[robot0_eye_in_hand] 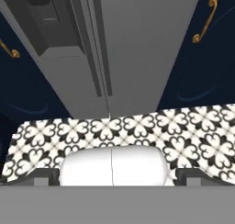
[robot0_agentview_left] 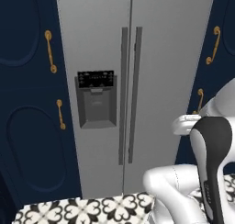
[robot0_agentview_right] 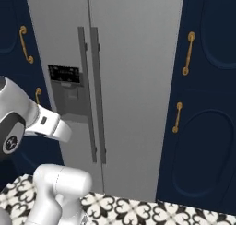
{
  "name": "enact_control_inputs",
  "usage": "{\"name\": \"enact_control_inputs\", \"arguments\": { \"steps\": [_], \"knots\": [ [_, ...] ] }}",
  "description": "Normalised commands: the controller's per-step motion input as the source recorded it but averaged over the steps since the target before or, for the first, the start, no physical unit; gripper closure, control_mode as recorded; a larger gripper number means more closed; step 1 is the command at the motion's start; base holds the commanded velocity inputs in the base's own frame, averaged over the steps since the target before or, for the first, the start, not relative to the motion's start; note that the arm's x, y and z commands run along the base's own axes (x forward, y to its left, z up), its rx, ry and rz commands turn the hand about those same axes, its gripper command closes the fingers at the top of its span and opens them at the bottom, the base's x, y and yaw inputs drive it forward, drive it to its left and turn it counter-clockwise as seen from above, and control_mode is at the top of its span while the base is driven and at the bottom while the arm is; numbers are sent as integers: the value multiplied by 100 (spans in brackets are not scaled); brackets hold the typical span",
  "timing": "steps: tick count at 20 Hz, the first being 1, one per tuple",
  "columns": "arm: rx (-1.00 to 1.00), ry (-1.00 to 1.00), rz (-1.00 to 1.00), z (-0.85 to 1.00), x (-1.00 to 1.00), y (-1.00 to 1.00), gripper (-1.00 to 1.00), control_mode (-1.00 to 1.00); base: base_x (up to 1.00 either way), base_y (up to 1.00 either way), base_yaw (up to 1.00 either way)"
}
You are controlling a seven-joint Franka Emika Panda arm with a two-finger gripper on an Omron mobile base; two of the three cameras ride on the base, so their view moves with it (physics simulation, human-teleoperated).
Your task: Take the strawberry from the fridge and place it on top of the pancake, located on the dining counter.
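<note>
Tall grey double-door fridge (robot0_agentview_left: 137, 81) w/ both doors closed; pincer (robot0_eye_in_hand: 112, 175) spread wide, empty, over patterned b&w floor tiles (robot0_eye_in_hand: 183, 126).

White arm folded compact, low, close to its own base. In the left base view the elbow link (robot0_agentview_left: 174, 186) bulges at lower right, a dark joint band (robot0_agentview_left: 213, 163) rising beside it. In the right base view the forearm (robot0_agentview_right: 48, 122) angles down to the right. Gripper (robot0_eye_in_hand: 112, 176) points forward and downward; fingers (robot0_eye_in_hand: 39, 176) spread fully apart, nothing between them.
</note>
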Motion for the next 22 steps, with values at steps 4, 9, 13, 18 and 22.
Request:
{"name": "enact_control_inputs", "arguments": {
  "steps": [4, 9, 13, 18, 22],
  "knots": [
    [0, 0, 0, 0, 0, 0, -100, 100, 41, 15, 0],
    [0, 0, 0, 0, 0, 0, -100, 100, 11, 0, 0],
    [0, 0, 0, 1, 85, 1, -100, -100, 0, 0, 0],
    [0, 0, 0, 0, 97, 1, -100, -100, 0, 0, 0],
    [0, -1, 0, -2, 63, 9, -100, -100, 0, 0, 0]
  ]
}}
